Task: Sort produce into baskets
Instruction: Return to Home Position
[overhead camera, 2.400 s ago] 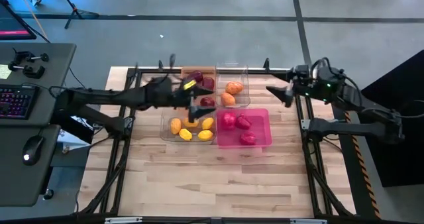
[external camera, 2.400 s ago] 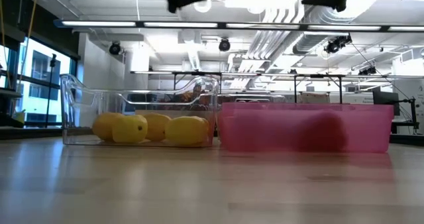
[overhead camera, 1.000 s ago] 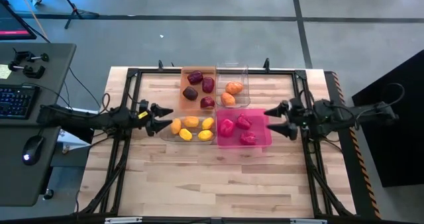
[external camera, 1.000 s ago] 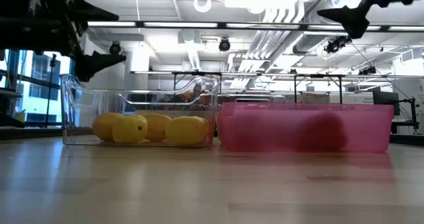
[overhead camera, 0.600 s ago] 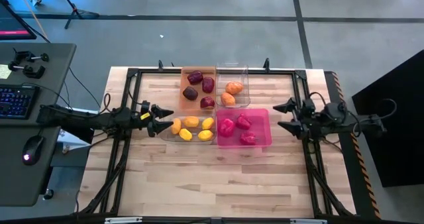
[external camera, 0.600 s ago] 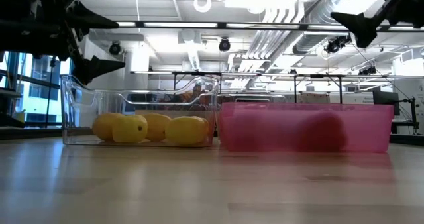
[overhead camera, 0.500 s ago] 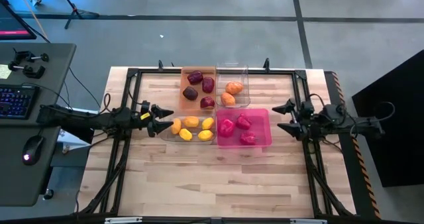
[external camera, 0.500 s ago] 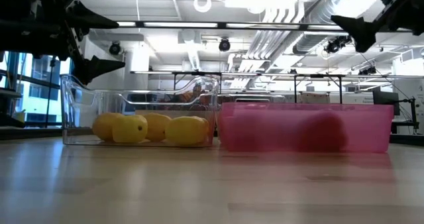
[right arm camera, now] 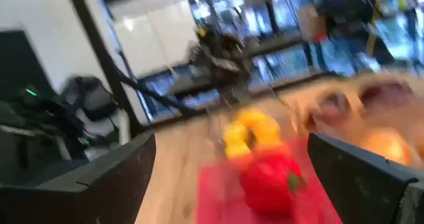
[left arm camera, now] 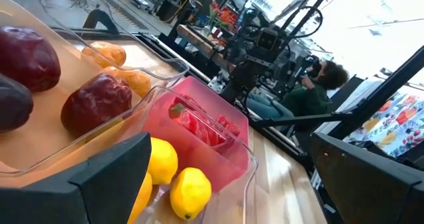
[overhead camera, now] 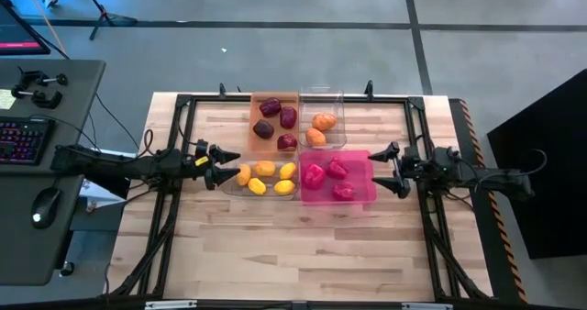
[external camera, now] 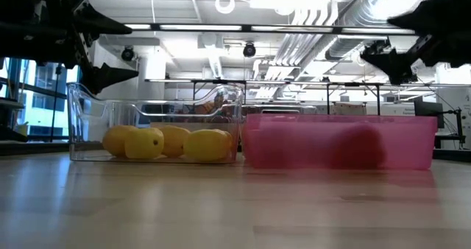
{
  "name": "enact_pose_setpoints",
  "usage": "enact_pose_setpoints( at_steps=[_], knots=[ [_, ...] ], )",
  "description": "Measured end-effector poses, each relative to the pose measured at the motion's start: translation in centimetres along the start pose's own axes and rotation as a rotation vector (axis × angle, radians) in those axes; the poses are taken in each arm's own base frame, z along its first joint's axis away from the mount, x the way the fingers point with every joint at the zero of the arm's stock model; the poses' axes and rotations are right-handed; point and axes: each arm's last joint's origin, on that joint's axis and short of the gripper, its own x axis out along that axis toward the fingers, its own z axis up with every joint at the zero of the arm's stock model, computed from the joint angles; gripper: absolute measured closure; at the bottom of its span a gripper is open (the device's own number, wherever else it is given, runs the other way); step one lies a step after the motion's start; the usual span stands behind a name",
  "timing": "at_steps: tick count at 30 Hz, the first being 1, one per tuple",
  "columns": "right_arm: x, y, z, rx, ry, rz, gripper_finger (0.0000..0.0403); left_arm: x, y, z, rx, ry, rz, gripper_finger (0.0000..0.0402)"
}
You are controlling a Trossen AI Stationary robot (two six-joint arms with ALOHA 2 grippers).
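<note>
High view: your left gripper (overhead camera: 231,164) and right gripper (overhead camera: 376,171) face each other across the four baskets, each with its fingers spread and nothing between them. Just ahead of the left fingertips lies the clear bin (overhead camera: 261,194) of yellow pieces (overhead camera: 264,176). Just ahead of the right fingertips lies the pink bin (overhead camera: 359,201) of red pieces (overhead camera: 328,174). Beyond these two, on the table's far side from both tools, stand the orange bin (overhead camera: 253,117) with maroon pieces (overhead camera: 275,117) and a second clear bin (overhead camera: 341,108) with orange pieces (overhead camera: 320,127). No produce lies loose on the table (overhead camera: 275,246).

Low view: you see here what the overhead picture cannot give, namely height. Both grippers hang in the air above the bin rims and touch neither bin.

Left wrist view: between your own two fingers (left arm camera: 99,177), the yellow pieces sit nearest, then the pink bin holding a red pepper with a green stem. A seated person (left arm camera: 311,91) shows in the room behind the opposite arm. A print with coloured fruit shapes (left arm camera: 404,114) hangs there; any lettering is too small to read.

Right wrist view: blurred, but it shows a red pepper (right arm camera: 268,177) close ahead, with yellow pieces past it.
</note>
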Motion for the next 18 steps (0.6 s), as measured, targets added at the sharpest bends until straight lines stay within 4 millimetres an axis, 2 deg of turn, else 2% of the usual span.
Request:
enact_pose_setpoints(
  at_steps=[3,18],
  knots=[
    [0.06,-0.23,-0.56,0.034,0.057,-0.039,0.002,0.0,0.02,-0.02,0.001,0.002,0.002,0.0002],
    [0.11,-0.27,-0.62,0.053,0.065,-0.043,0.002,0.0,0.05,-0.08,0.002,0.008,0.005,0.0002]
  ],
)
